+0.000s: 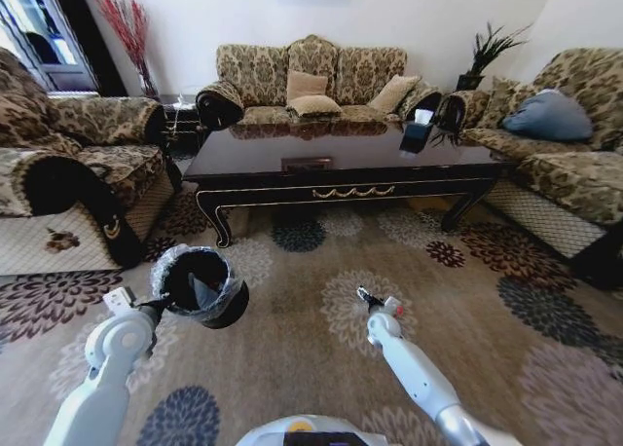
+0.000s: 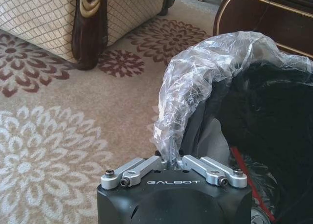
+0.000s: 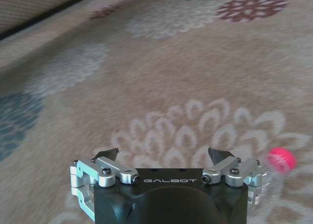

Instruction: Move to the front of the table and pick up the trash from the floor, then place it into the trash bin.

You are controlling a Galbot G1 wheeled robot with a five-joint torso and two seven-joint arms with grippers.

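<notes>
The trash bin [image 1: 232, 310], small and black with a crinkled clear liner [image 2: 210, 72], hangs tilted above the carpet at my lower left. My left gripper [image 1: 156, 305] [image 2: 171, 161] is shut on its liner rim. A pale folded piece [image 1: 200, 290] [image 2: 215, 141] lies inside the bin. My right gripper [image 1: 362, 295] [image 3: 164, 153] stands open over the carpet, nothing between its fingers. Close beside it a blurred clear bottle with a red cap [image 3: 282, 160] [image 1: 397, 311] shows. The dark brown table [image 1: 341, 154] stands ahead.
Patterned sofas flank the table: one at the left [image 1: 68, 164], one behind [image 1: 311, 76], one at the right [image 1: 574, 144]. A tissue box [image 1: 421, 118] sits on the tabletop. Flowered carpet [image 1: 321, 261] spreads between me and the table.
</notes>
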